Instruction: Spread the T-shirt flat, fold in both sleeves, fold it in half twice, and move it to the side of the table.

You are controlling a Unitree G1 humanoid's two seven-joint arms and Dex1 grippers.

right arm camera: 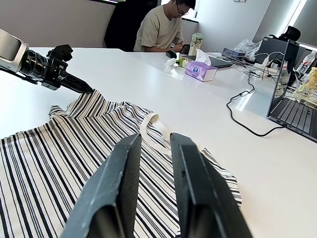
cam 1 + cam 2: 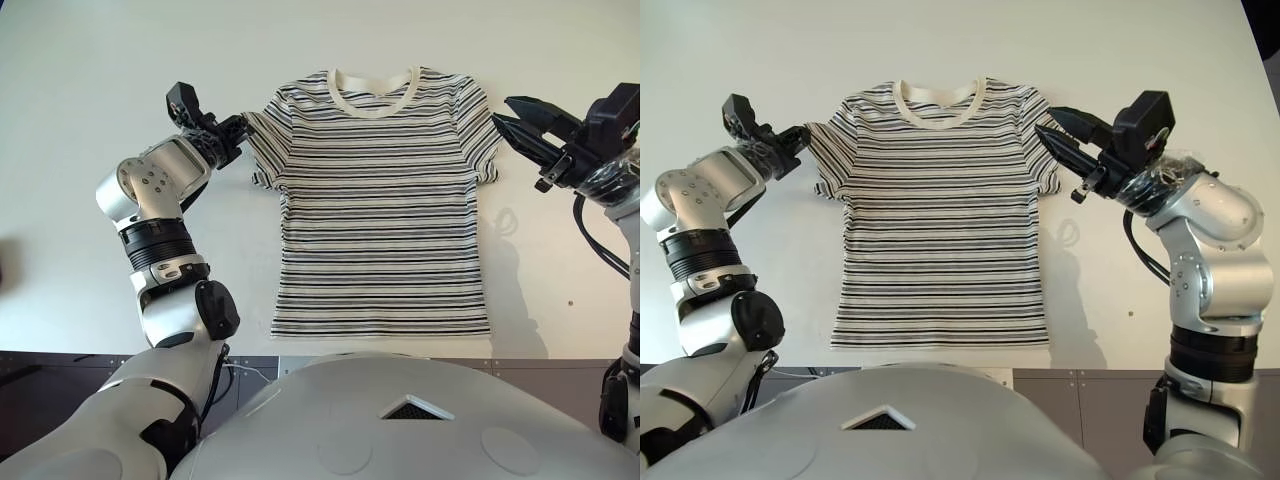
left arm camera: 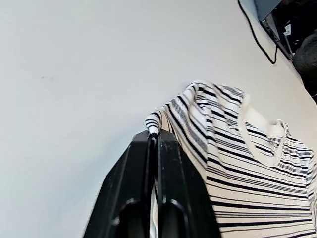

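Lying flat, T-shirt (image 2: 380,200) points its collar away.

black-and-white striped t-shirt (image 2: 380,210) with cream collar (image 2: 372,101) on a white table (image 2: 80,80).

Silver left arm (image 2: 150,185), right arm (image 2: 1220,210); black joints.
Glossy shells, small screws, ribbed black rings, black cable (image 2: 1131,243) by right forearm; matte black left gripper (image 2: 243,122), right gripper (image 2: 1045,119).

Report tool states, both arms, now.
Left tool: closed on the sleeve of the T-shirt.
Right tool: open, holding nothing, near the other sleeve.
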